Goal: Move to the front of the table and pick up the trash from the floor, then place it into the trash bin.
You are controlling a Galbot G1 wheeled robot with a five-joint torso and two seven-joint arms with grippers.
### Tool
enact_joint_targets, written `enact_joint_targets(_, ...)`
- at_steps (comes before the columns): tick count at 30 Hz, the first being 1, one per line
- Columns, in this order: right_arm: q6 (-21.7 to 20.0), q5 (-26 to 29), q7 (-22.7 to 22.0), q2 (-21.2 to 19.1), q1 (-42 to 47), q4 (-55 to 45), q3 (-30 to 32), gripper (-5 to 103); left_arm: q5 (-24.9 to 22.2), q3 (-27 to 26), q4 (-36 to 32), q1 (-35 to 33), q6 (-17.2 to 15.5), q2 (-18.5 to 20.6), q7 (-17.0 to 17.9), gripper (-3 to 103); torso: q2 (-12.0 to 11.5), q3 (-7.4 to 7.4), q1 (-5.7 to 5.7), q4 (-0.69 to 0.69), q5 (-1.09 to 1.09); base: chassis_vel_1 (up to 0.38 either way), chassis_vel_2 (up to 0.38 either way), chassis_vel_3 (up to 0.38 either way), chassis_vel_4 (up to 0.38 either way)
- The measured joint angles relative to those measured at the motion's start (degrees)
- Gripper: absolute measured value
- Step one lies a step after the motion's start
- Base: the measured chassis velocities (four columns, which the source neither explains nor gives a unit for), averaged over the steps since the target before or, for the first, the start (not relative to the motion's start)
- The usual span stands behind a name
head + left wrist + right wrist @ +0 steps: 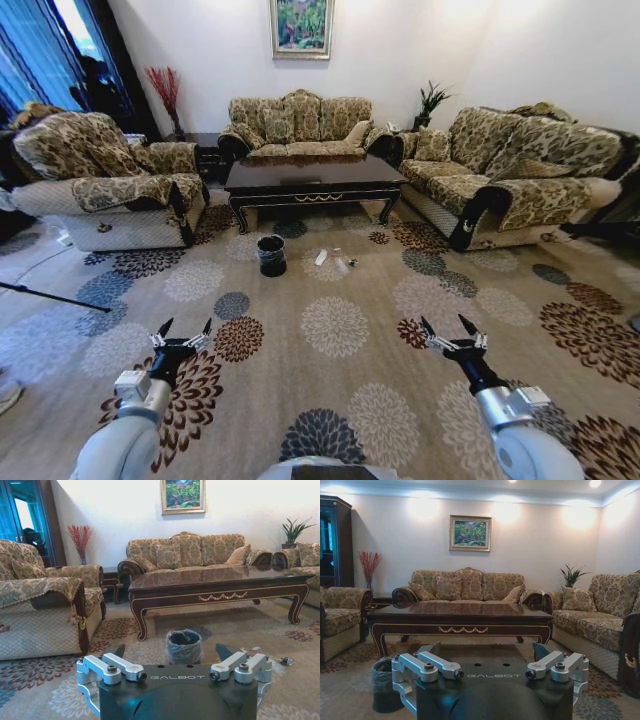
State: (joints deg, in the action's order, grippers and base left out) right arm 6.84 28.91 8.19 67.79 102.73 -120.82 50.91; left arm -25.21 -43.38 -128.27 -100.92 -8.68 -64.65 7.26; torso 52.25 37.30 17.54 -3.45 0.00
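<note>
The robot is in the approach step, with the table (312,180) well ahead across the floor (335,330). The trash bin (271,255) stands on the carpet just before the table's front edge, and the trash (333,261), a white wrapper and a clear bottle, lies just beside it. The left gripper (183,334) and right gripper (450,331) both hang spread wide and empty, low in front. Next, I judge, comes driving closer until the litter is within reach.

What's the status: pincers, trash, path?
Left pincer and right pincer open, empty, held low. Trash on carpet beside trash bin, before table. Nothing in the way.
</note>
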Motion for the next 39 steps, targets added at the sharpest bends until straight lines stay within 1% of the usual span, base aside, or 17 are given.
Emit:
enact_joint_targets(6, 1.31, -0.62, 0.29, -0.97, -0.71, 1.21, 1.19, 100, 0.1, -0.64, -0.18, -0.7, 0.09, -0.7, 0.02, 100, -1.89, -1.08, -0.82, 0.01, 0.01, 0.0, 0.0, 0.0, 0.0)
enact_joint_targets(8, 1.42, -0.6, 0.41, -0.98, -0.7, 1.35, 1.21, 100, 0.11, -0.73, -0.11, -0.82, 0.09, -0.71, 0.02, 100, -2.06, -1.17, -0.89, 0.01, 0.01, 0.0, 0.0, 0.0, 0.0)
enact_joint_targets(9, 1.59, -0.6, 0.66, -0.92, -0.63, 1.46, 1.23, 100, 0.11, -0.9, -0.09, -1.14, 0.1, -0.72, 0.01, 100, -2.48, -1.4, -1.07, -0.01, 0.0, 0.0, 0.0, 0.0, 0.0)
enact_joint_targets(11, 1.8, -0.63, 1.07, -0.54, -0.36, 1.37, 1.12, 100, 0.14, -1.05, -0.22, -1.64, 0.23, -0.72, 0.02, 100, -3.24, -1.86, -1.39, 0.01, 0.0, 0.0, 0.0, 0.0, 0.0)
enact_joint_targets(13, 1.87, -0.81, 1.23, -0.42, -0.22, 1.26, 0.99, 100, 0.2, -1.05, -0.28, -1.71, 0.25, -0.73, 0.03, 100, -3.5, -2.02, -1.5, 0.0, 0.0, 0.0, 0.0, 0.0, 0.0)
enact_joint_targets(16, 2.08, -3.33, 1.39, -0.32, -0.42, 1.63, 0.82, 100, 0.39, -0.73, -0.39, -1.51, 0.2, -0.92, 0.3, 100, -4.46, -2.57, -1.9, 0.01, 0.0, 0.0, 0.0, 0.0, 0.0)
enact_joint_targets(18, 2.12, -3.61, 1.39, -0.32, -0.46, 1.69, 0.8, 100, 0.5, -0.64, -0.35, -1.41, 0.2, -0.96, 0.3, 100, -4.64, -2.66, -1.98, 0.02, 0.0, 0.0, 0.0, 0.0, 0.0)
enact_joint_targets(21, 2.29, -4.15, 1.42, -0.26, -0.15, 1.7, 0.46, 100, 0.75, -0.44, -0.15, -1.19, 0.2, -1.19, 0.34, 100, -5.57, -3.17, -2.4, -0.02, 0.0, 0.0, 0.0, 0.0, 0.0)
enact_joint_targets(27, 2.49, -4.32, 1.64, 0.57, 0.02, 1.32, -0.39, 100, 0.75, -0.42, -0.33, -1.71, 0.36, -1.38, 0.31, 100, -7.25, -4.09, -3.15, 0.0, 0.0, 0.0, 0.0, 0.0, 0.0)
enact_joint_targets(28, 2.49, -4.32, 1.64, 0.57, 0.02, 1.32, -0.39, 100, 0.75, -0.42, -0.33, -1.71, 0.36, -1.38, 0.31, 100, -7.25, -4.09, -3.15, 0.0, 0.0, 0.0, 0.0, 0.0, 0.0)
enact_joint_targets(31, 3.02, -5.48, 1.47, 0.6, -0.5, 1.62, -0.53, 100, 0.73, -0.43, -0.26, -1.65, 0.83, -1.43, 0.22, 100, -8.23, -4.71, -3.52, 0.01, 0.0, 0.0, 0.0, 0.0, 0.0)
enact_joint_targets(32, 3.02, -5.48, 1.47, 0.6, -0.5, 1.62, -0.53, 100, 0.73, -0.43, -0.26, -1.65, 0.83, -1.43, 0.22, 100, -8.23, -4.71, -3.52, 0.01, 0.0, 0.0, 0.0, 0.0, 0.0)
enact_joint_targets(39, 2.75, -4.1, 1.42, 0.46, 0.08, 0.82, -0.48, 100, 0.95, -0.3, 0.34, -1.8, 1.2, -1.73, -0.37, 100, -10.14, -5.8, -4.33, 0.0, -0.01, 0.0, 0.0, 0.0, 0.0)
